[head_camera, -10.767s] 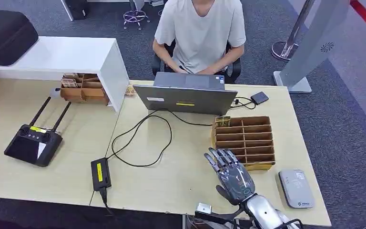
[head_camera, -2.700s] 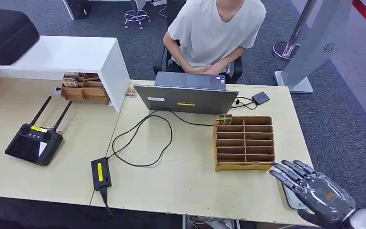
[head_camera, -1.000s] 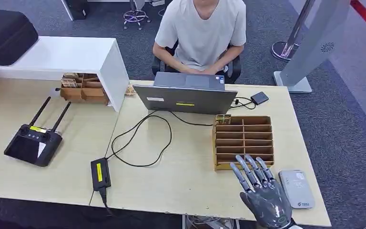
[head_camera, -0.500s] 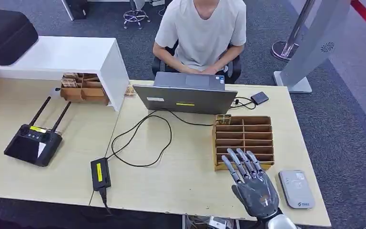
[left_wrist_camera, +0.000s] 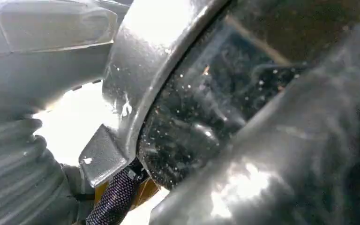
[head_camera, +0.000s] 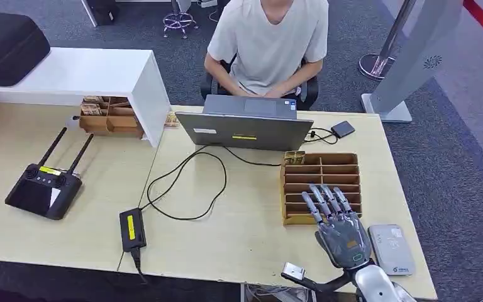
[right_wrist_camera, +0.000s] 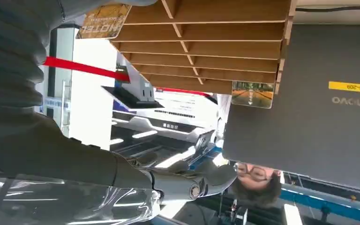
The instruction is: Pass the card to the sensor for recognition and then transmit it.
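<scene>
Now we carry a card, held in our right hand.

On the table (head_camera: 239,233), in front of the laptop (head_camera: 246,130), we see the wooden card rack (head_camera: 322,170), and our right hand (head_camera: 338,228) hovers over its near rows, fingers spread and holding a card. One card (head_camera: 294,157) stands in the rack's far corner slot (the right wrist view shows it too); the grey sensor (head_camera: 391,249) lies just beside the hand. Next, we judge, comes bringing the held card to the sensor. Our left hand's state we cannot tell.
</scene>
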